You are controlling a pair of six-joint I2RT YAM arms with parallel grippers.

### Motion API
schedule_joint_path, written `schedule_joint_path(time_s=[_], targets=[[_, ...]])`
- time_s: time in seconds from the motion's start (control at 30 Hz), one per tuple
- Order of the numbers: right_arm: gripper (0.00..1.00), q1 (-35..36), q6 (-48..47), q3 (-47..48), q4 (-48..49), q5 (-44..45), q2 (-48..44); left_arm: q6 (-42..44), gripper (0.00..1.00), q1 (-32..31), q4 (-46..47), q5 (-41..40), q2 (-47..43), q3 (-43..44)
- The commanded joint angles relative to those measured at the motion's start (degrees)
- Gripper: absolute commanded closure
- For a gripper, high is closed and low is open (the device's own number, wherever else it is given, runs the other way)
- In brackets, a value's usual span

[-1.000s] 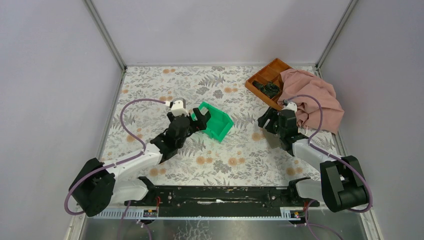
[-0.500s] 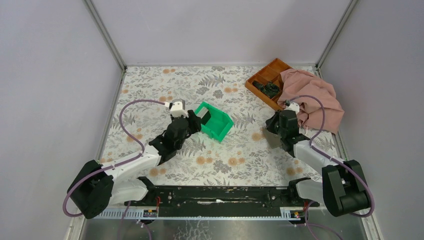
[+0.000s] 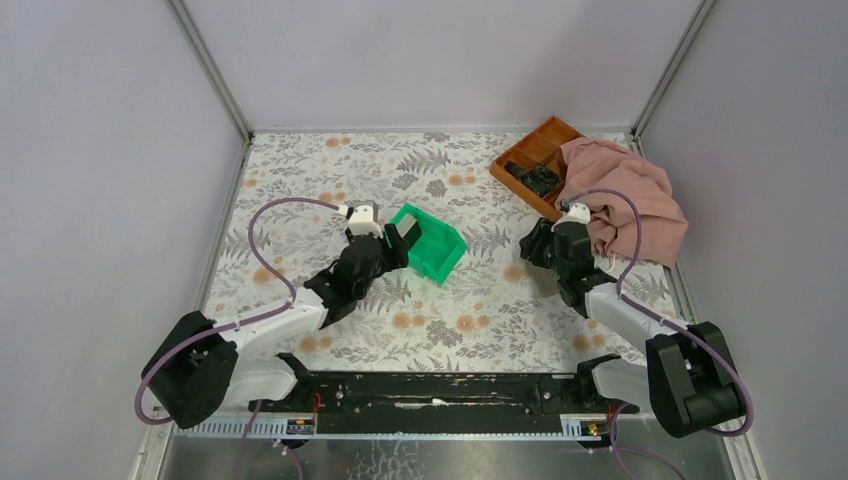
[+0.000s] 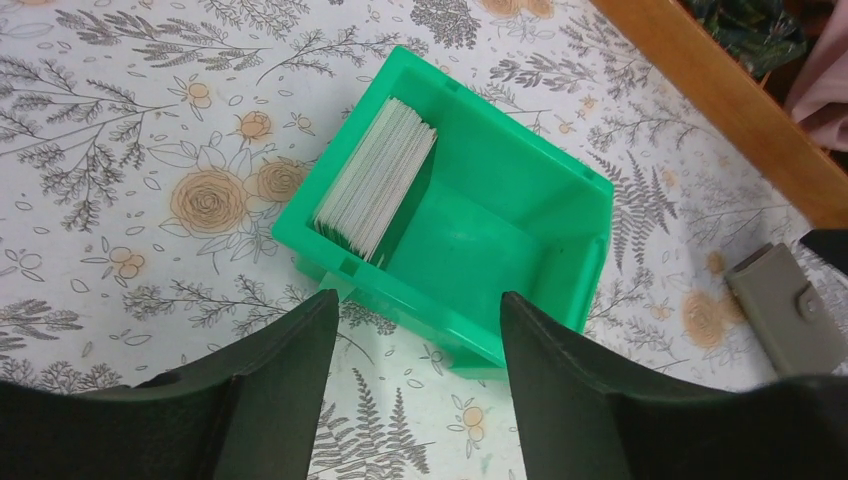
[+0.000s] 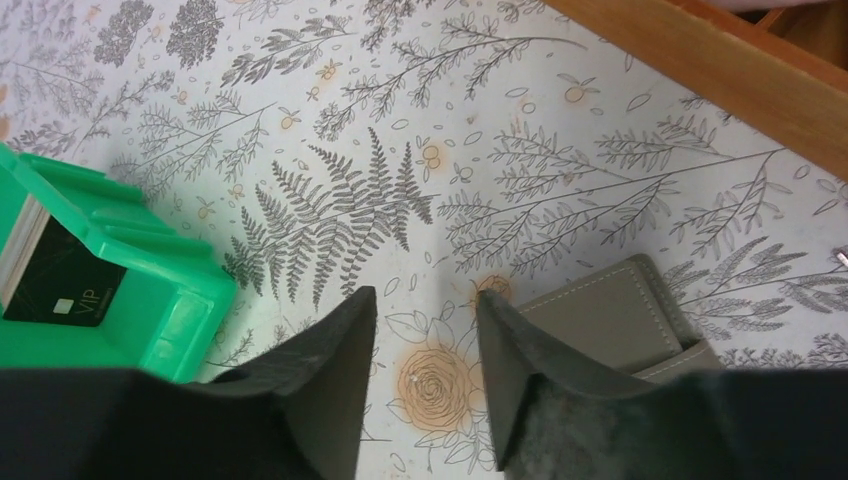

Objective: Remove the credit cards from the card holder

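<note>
The credit cards (image 4: pixel 378 180) stand on edge as a stack inside the green bin (image 4: pixel 590 250), against its left wall. A black card (image 5: pixel 65 285) faces out of that stack. My left gripper (image 4: pixel 418 297) hovers open at the bin's near wall with nothing between its fingers. It also appears in the top view (image 3: pixel 397 240). The card holder (image 5: pixel 610 320) lies folded shut on the table, grey-taupe with pale stitching, just right of my right gripper (image 5: pixel 425 295). That gripper is open and empty over an orange rose print. The holder (image 4: pixel 790 310) lies right of the bin.
An orange-brown compartment tray (image 3: pixel 530 155) holding dark items stands at the back right, and a pink cloth (image 3: pixel 625 195) is draped over its right part. The tray's wooden edge (image 5: pixel 720 60) runs just beyond the card holder. The green bin (image 3: pixel 432 242) sits mid-table.
My left gripper has drawn back slightly from the bin and its jaws have narrowed. My right gripper has narrowed its jaws beside the card holder, still partly open and empty.
</note>
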Motion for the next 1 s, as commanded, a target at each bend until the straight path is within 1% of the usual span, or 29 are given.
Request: schedule_joint_path(time_s=[0.0,0.07,0.1,0.13,0.17,0.23,0.3,0.33,0.37,0.4,0.47,0.53,0.7,0.83,0.97], targets=[[0.63,1.5,-1.9,2.6,-0.4,2.5,0.5,0.7,0.29,-0.3,2.1,-0.1,0.0,1.7],[0.83,1.6,-1.6,3.8,-3.9,6.9,0.8,1.1,0.27,-0.3,2.7,0.9,-0.1,1.5],[0.88,1.7,-1.0,4.4,-6.1,10.0,0.8,1.3,0.25,-0.3,3.3,1.6,-0.4,1.2],[0.89,1.7,-0.4,4.9,-7.9,12.7,0.8,1.5,0.24,-0.5,3.9,2.3,-0.6,1.0],[0.86,1.6,0.2,5.2,-9.2,15.1,0.8,1.8,0.22,-0.6,4.6,3.1,-0.9,0.8],[0.67,1.6,0.8,5.5,-10.2,17.2,1.0,2.8,0.15,-1.2,5.6,4.7,-1.2,0.5],[0.56,1.6,0.5,5.5,-9.3,15.1,1.6,3.1,0.12,-1.8,5.8,5.2,-0.8,0.9],[0.53,1.7,0.1,5.3,-8.2,13.2,1.9,3.0,0.12,-1.9,5.7,5.2,-0.5,1.2],[0.52,1.8,-0.4,5.1,-7.1,11.3,2.2,2.7,0.12,-1.9,5.5,5.0,0.1,1.4],[0.54,2.1,-0.9,5.1,-6.4,9.7,2.5,2.4,0.15,-1.9,5.0,4.4,0.7,1.7],[0.60,2.7,-1.5,5.4,-5.8,8.8,3.1,1.6,0.20,-1.9,3.3,2.5,1.9,2.6],[0.62,3.3,-2.0,5.8,-5.8,8.7,3.6,1.1,0.23,-1.9,1.3,0.2,2.8,3.3],[0.60,3.6,-1.9,6.2,-5.8,8.0,4.8,-1.3,0.23,-1.8,-4.4,-7.2,3.4,5.4],[0.57,3.5,-1.8,6.5,-5.7,7.1,5.7,-2.3,0.24,-1.8,-4.8,-9.6,4.0,5.9],[0.56,3.5,-1.6,6.8,-5.7,6.6,6.7,-3.2,0.25,-0.1,-6.2,-11.9,7.5,8.7]])
